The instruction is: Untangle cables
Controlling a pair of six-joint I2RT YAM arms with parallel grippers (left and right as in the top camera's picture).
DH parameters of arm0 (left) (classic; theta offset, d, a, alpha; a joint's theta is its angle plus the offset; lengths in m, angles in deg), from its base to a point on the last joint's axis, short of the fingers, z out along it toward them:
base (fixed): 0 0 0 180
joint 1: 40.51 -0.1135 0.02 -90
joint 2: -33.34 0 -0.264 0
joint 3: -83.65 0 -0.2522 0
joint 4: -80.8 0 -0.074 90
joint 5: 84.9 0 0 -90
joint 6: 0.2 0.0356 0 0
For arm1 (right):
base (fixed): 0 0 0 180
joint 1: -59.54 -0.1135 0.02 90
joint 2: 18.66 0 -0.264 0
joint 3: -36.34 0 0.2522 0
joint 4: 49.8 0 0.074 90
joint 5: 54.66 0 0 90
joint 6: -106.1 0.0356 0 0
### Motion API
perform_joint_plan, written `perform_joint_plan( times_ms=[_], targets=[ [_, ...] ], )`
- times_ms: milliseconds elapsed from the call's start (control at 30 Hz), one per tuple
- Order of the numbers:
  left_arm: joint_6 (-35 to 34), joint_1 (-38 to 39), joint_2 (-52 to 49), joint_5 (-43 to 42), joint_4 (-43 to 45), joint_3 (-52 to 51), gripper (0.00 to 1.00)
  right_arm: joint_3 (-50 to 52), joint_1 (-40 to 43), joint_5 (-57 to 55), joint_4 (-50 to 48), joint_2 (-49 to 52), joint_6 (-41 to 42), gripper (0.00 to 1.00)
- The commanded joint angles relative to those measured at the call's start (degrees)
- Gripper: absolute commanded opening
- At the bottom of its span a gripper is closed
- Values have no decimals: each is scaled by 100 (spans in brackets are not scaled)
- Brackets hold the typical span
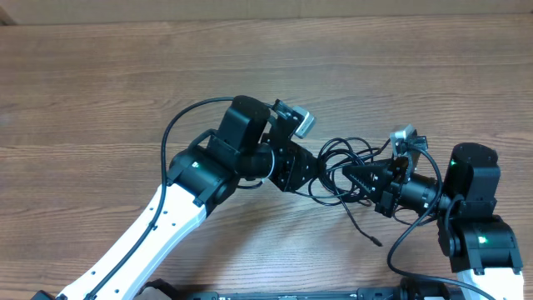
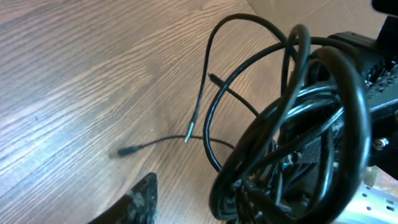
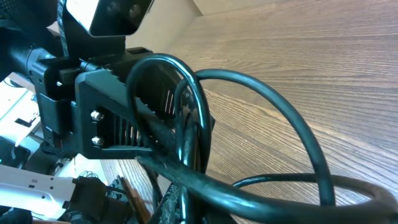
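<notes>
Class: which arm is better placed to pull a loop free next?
Probably left: the right gripper is shut on the thin black cables, anchoring them; the left gripper sits among loose loops.

overhead: highest, farthest, looks straight down on the table [image 1: 100, 75]
left wrist: low, close, looks across tabletop
right wrist: nearest, low
shared: cables [image 1: 341, 162]

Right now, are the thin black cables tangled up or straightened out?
Tangled. The cables loop over and through each other in one bunch, and only a couple of plug ends hang free above the table.
</notes>
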Motion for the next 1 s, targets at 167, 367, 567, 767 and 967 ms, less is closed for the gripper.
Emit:
perform_joint_plan(
  times_ms=[167,367,567,767,967],
  targets=[
    [-94,302,-90,26,50,105,37,-87,20,162,-68,-70,-2,4],
    [-116,337,-90,35,173,105,27,-87,22,457,-210,-70,-4,4],
    [-116,337,-90,0,168,105,4,-87,22,236,-144,-70,-2,4],
    [-109,337,-90,-9,103,105,4,-87,22,87,-83,-70,-2,4],
    [284,323,-85,-7,101,105,4,-87,22,-476,155,-70,-2,4]
  ],
)
